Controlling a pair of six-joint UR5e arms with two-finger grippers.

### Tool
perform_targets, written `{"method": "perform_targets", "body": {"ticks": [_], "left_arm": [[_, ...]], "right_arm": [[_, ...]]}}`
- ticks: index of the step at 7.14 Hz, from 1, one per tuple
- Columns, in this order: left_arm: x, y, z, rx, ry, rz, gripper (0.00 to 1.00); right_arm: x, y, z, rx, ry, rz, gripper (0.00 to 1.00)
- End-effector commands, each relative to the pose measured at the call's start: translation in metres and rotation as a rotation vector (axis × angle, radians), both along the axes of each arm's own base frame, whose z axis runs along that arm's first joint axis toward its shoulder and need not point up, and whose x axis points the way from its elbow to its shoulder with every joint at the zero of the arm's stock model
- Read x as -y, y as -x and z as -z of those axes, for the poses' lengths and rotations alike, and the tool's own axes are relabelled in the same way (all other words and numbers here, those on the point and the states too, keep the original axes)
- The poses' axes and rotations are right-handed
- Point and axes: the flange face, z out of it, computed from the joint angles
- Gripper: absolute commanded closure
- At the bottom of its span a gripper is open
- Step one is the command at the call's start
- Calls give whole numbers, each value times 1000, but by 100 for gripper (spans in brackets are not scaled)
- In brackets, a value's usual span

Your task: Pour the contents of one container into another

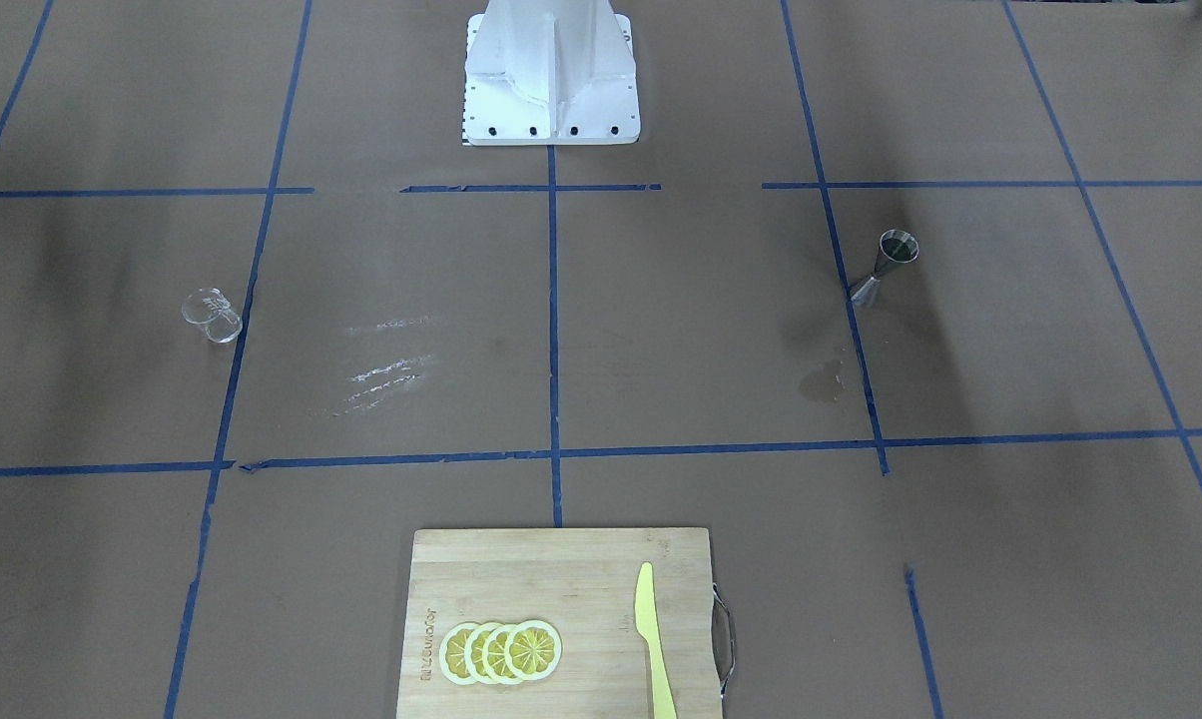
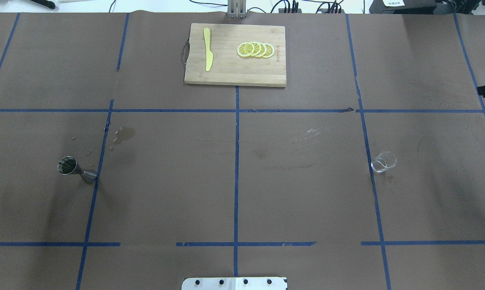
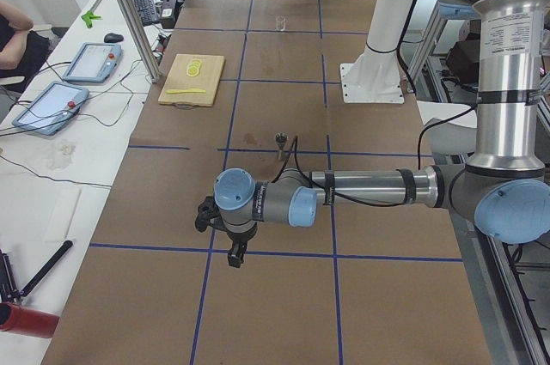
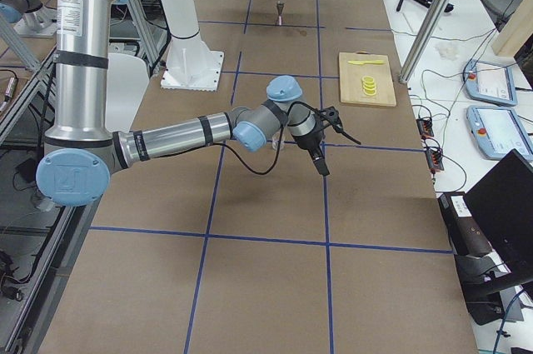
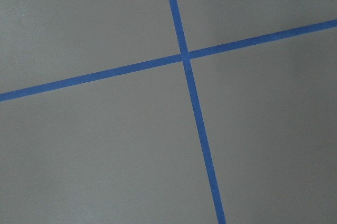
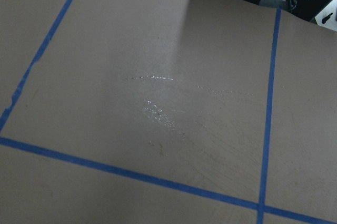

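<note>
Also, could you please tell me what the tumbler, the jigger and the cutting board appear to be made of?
The tumbler looks like clear glass, perhaps plastic: the brown paper shows through it. The jigger seems to be metal, likely steel: grey with a dull sheen. The cutting board looks like pale bamboo or wood, with visible strip grain.

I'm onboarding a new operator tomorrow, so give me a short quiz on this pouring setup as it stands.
1. True or false: the glass tumbler and the jigger stand on opposite halves of the table.
2. What lies on the cutting board beside the lemon slices? A) fork B) yellow knife C) spoon
3. Fill in: the jigger stands on the robot's ____ side.

Key: 1 true; 2 B; 3 left.
</note>
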Motion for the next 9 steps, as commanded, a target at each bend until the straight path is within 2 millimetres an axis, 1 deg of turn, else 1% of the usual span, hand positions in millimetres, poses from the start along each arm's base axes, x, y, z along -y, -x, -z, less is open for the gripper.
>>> {"method": "perform_targets", "body": {"ticks": [1,2,3,4,5,6,7,8,9], "left_arm": [[2,0,2,0,-3,0,0],[2,0,1,0,-2,0,0],[1,0,0,0,0,0,0],[-1,0,0,0,0,0,0],[-1,0,-1,0,1,0,0],[-1,0,0,0,0,0,0],[-2,1,-1,0,3,1,0],[-1,1,0,0,0,1,0],[2,0,-2,0,5,1,0]], "right_arm": [[-12,-87,-22,23,128,119,0],[-23,-97,-43,29,233,119,0],[-46,-98,-72,33,324,110,0],[-82,-98,-108,49,410,106,0],[-93,-96,-131,93,468,116,0],[-111,-97,-161,103,534,111,0],[-117,-106,-166,106,541,88,0],[-115,-113,-162,109,528,71,0],[-109,-113,-155,110,511,71,0]]}}
